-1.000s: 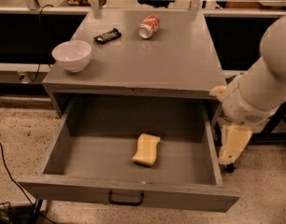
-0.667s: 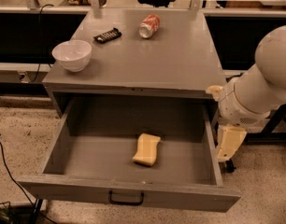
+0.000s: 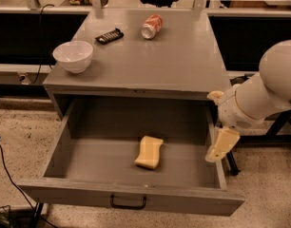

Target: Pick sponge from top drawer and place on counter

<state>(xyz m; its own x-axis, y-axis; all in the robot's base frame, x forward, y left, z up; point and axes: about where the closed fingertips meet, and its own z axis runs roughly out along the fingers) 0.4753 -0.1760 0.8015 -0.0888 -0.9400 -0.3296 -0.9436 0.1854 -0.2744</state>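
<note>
The jaws are wide open. What I have of the gripper (image 3: 222, 145) is its cream-yellow end hanging at the lower right of the frame, beside the right wall of the top drawer (image 3: 131, 197) and near its front corner. It touches nothing that I can make out. Above it the white arm (image 3: 269, 91) bulges in from the right edge of the frame.

I see the drawer pulled wide open toward the bottom of the frame, with its small dark handle (image 3: 128, 203) at the centre of the front panel. The sponge (image 3: 150, 152) lies flat on the drawer floor, a little right of centre and toward the front, well apart from the gripper and clear of every wall.

Higher in the frame is the counter (image 3: 183, 61). On it I can see a white bowl (image 3: 72, 56) near the left front corner, a dark flat bar (image 3: 110, 35) further back, and a red and white can (image 3: 151, 26) on its side near the back centre. A black cable (image 3: 5, 172) trails over the speckled floor at the lower left.
</note>
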